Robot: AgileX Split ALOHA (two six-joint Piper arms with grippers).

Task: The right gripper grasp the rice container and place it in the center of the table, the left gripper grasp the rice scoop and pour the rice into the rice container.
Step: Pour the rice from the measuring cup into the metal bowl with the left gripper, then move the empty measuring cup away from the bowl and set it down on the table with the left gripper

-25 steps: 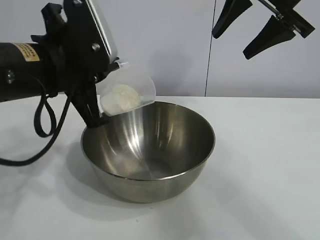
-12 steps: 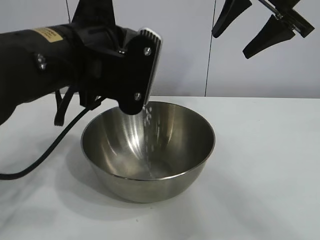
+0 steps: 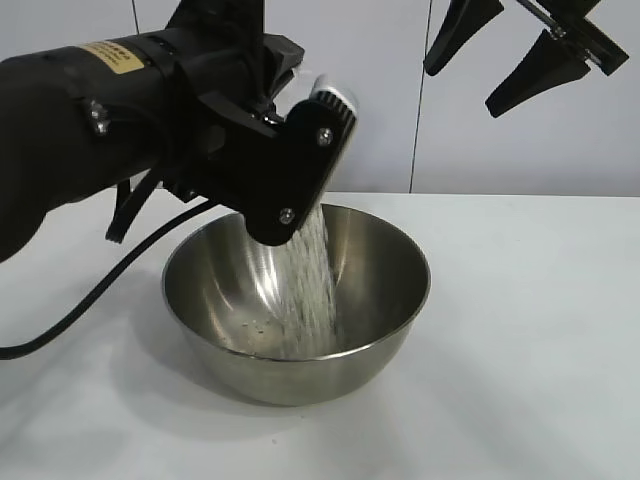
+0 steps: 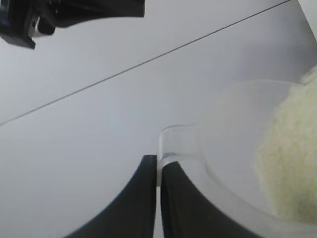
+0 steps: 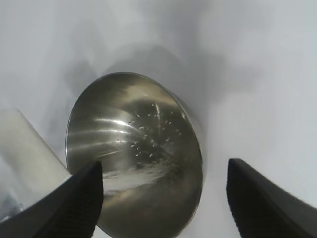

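Note:
The rice container [image 3: 290,375], a shiny steel bowl, stands on the white table [image 3: 530,330]. Above its left rim my left arm [image 3: 150,110] is rolled over, and its body hides the rice scoop in the exterior view. A stream of rice [image 3: 315,270] falls from behind it into the bowl. My left gripper [image 4: 158,166] is shut on the tab handle of the clear rice scoop [image 4: 223,144], with a heap of rice [image 4: 292,163] in it. My right gripper [image 3: 520,55] hangs open high at the back right. Its fingers [image 5: 81,198] frame the bowl [image 5: 99,129] from above, with loose grains [image 5: 148,139] inside.
A black cable [image 3: 90,300] from the left arm hangs in the air left of the bowl. Bare white tabletop lies right of the bowl and in front of it. A plain wall [image 3: 480,140] stands behind the table.
The left wrist has rolled further over the bowl, tipping the scoop. The rice went from lying in the scoop, to a thin trickle, to a thick stream. The right gripper has not moved.

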